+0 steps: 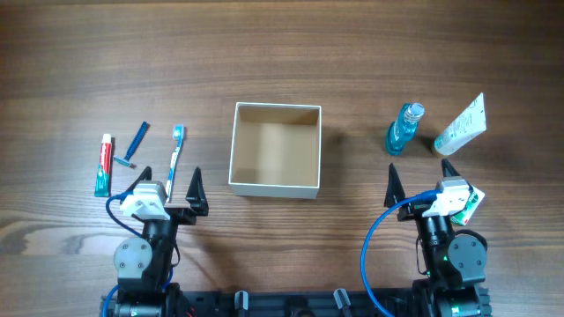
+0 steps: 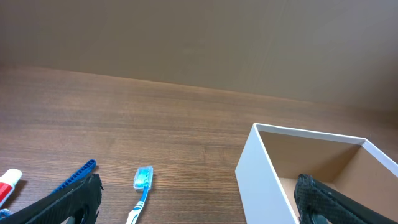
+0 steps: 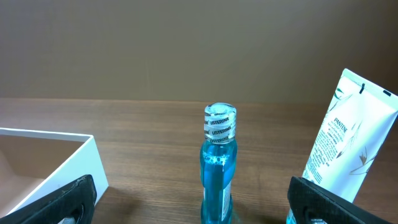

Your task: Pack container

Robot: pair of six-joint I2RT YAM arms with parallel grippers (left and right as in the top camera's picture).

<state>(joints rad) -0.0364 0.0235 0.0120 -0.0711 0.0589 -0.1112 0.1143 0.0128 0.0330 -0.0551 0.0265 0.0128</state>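
Observation:
The container (image 1: 273, 187), a square white-walled box with a tan inside, stands open and empty at the table's middle; it also shows in the left wrist view (image 2: 261, 177) and the right wrist view (image 3: 74, 158). On the left lie a toothpaste tube (image 1: 105, 165), a blue razor (image 1: 135, 143) and a blue toothbrush (image 1: 174, 158). On the right a blue mouthwash bottle (image 1: 404, 129) stands upright beside a white tube (image 1: 462, 125). My left gripper (image 1: 167, 183) is open and empty just short of the toothbrush (image 2: 142, 182). My right gripper (image 1: 421, 176) is open and empty in front of the bottle (image 3: 218, 168).
A small green and white item (image 1: 476, 201) lies beside my right wrist. The razor (image 2: 73, 176) and toothpaste (image 2: 7, 185) sit by my left finger. The white tube (image 3: 351, 134) leans upright right of the bottle. Dark wood table all round.

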